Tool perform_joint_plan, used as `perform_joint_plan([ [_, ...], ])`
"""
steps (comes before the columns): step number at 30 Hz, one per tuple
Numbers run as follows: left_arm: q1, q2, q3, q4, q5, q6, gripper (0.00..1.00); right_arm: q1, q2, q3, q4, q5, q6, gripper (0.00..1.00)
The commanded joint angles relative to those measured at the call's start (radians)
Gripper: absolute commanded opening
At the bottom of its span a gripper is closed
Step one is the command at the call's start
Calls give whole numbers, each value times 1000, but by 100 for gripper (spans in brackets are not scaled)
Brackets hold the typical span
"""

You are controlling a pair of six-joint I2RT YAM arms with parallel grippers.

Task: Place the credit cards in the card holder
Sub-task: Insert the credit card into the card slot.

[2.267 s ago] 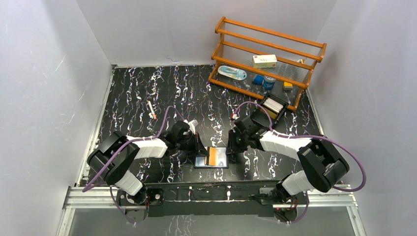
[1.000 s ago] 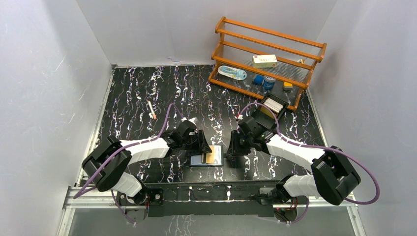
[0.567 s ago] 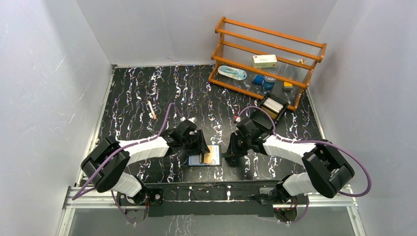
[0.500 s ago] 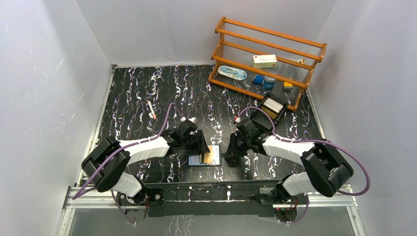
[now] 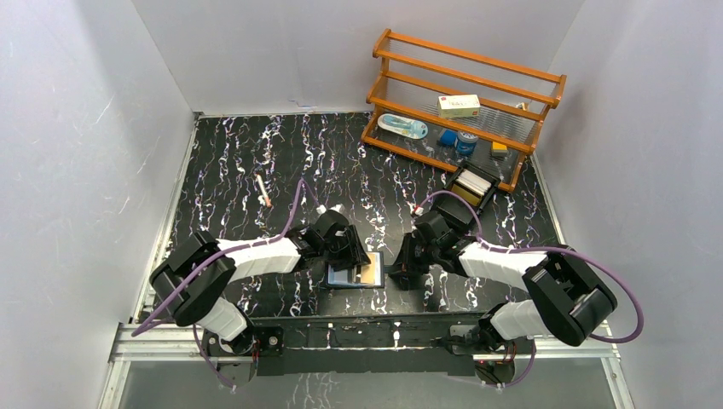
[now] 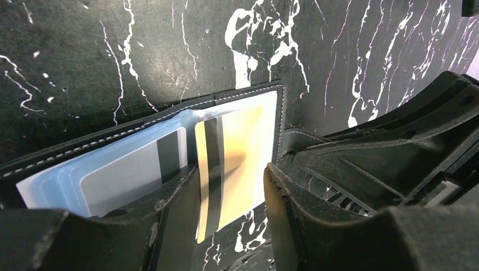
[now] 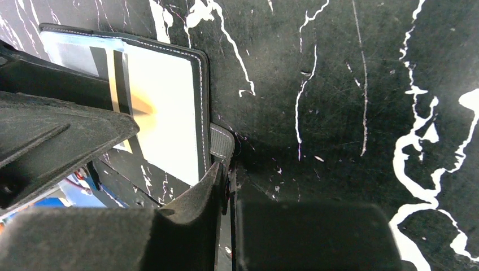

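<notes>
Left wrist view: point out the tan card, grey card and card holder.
tan card (image 6: 237,152): left wrist view, plain face.
grey card (image 6: 124,175): left wrist view, pale face.
card holder (image 6: 113,134): left wrist view, stitched black edge.

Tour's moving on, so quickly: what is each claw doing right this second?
Left claw: fingers apart either side of the tan card; a grip cannot be told.
Right claw: closed, pinching the snap tab of the card holder.

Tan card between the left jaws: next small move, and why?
Probably ease the tan card forward, deeper into the card holder. Its near end overhangs the holder's edge, and the jaws of the left gripper flank its long sides. The right gripper pinches the snap tab, steadying the holder.
</notes>
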Motion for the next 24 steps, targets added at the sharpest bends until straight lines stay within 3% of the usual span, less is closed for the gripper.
perform_joint_plan([
  [1,-25,52,4,43,-4,-42,42,11,-11,-20,73,-15,56,0],
  [9,-50,77,12,78,6,-83,42,11,-26,-33,90,-6,84,0],
  [24,-49,29,185,-326,-190,74,49,10,-54,-11,5,61,37,0],
])
